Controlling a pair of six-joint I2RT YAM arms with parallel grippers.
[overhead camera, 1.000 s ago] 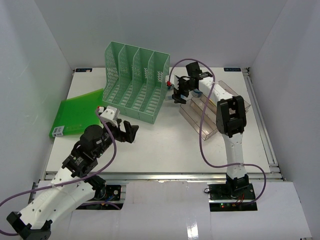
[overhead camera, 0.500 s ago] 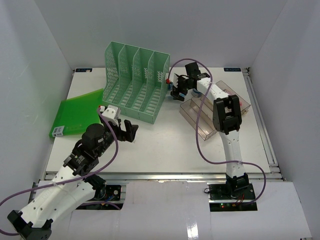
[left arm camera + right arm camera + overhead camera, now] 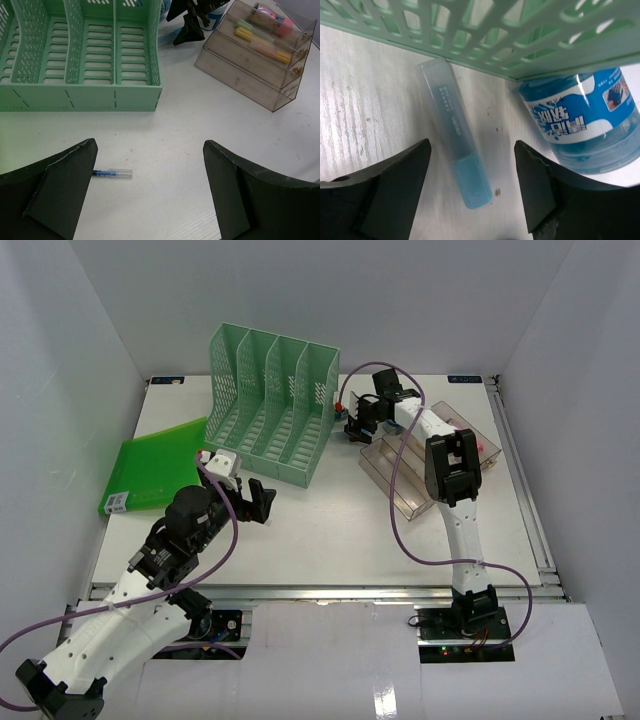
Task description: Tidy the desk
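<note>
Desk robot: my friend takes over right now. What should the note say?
Left gripper: open, holding nothing, above a small blue pen lying on the desk.
Right gripper: open, jaws either side of a blue marker by a corner of the green rack, beside a blue bottle; not gripped.
Done: some markers sit in the clear tray.
Left: marker, pen, bottle and green folder probably need putting away.

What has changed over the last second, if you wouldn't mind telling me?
The right gripper eased slightly left and back, closer to the green rack. Its fingers now straddle the pale blue highlighter lying on the desk, open and not gripping it. The left gripper, which is open, the rack, the green folder and the clear tray stayed put.
</note>
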